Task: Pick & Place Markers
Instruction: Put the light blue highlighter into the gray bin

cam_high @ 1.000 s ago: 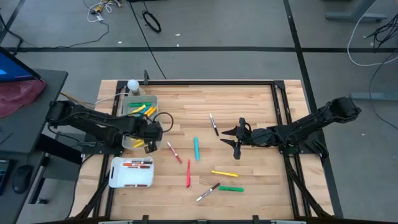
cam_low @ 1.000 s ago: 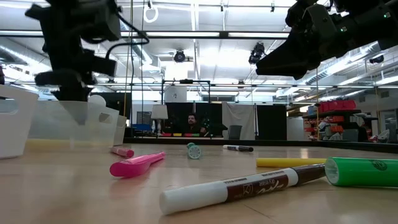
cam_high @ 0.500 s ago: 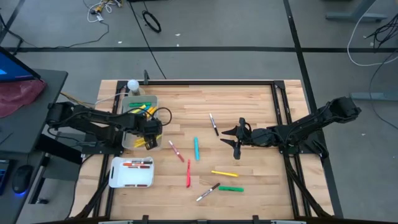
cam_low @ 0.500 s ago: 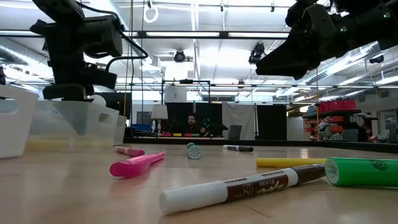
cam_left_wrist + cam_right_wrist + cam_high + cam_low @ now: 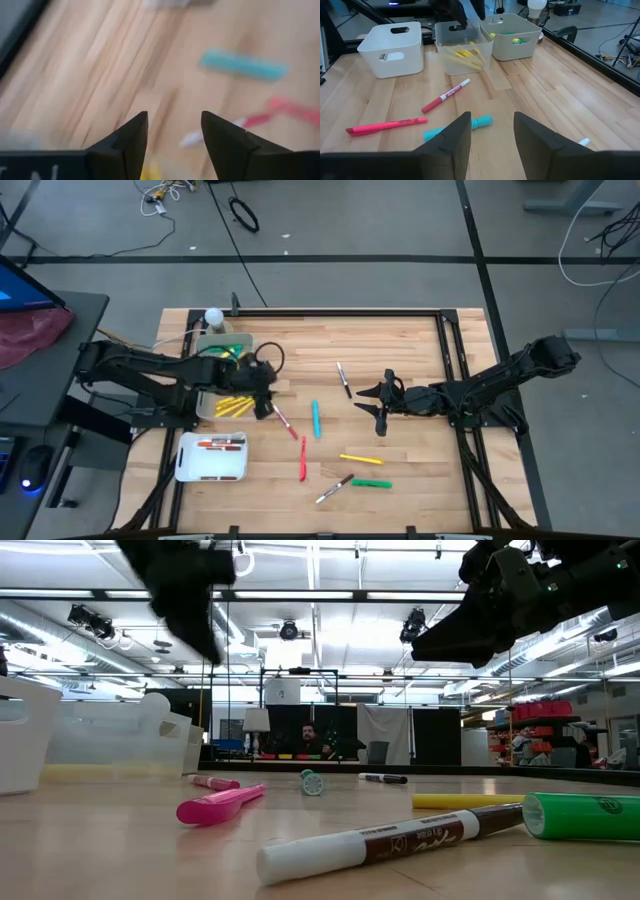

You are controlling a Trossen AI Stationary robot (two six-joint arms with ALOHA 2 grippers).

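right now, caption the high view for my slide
Left gripper open beside the clear bin of yellow markers; right gripper waits mid-table.

I see a wooden table (image 5: 400,350) with a dark frame around it. On its left part stand three bins: a white bin (image 5: 211,472) nearest the front edge, a clear bin (image 5: 207,408) behind it, and another bin (image 5: 243,340) further back. A white bulb (image 5: 213,316) stands beside that last bin. A black cable (image 5: 243,215) lies on the grey floor.
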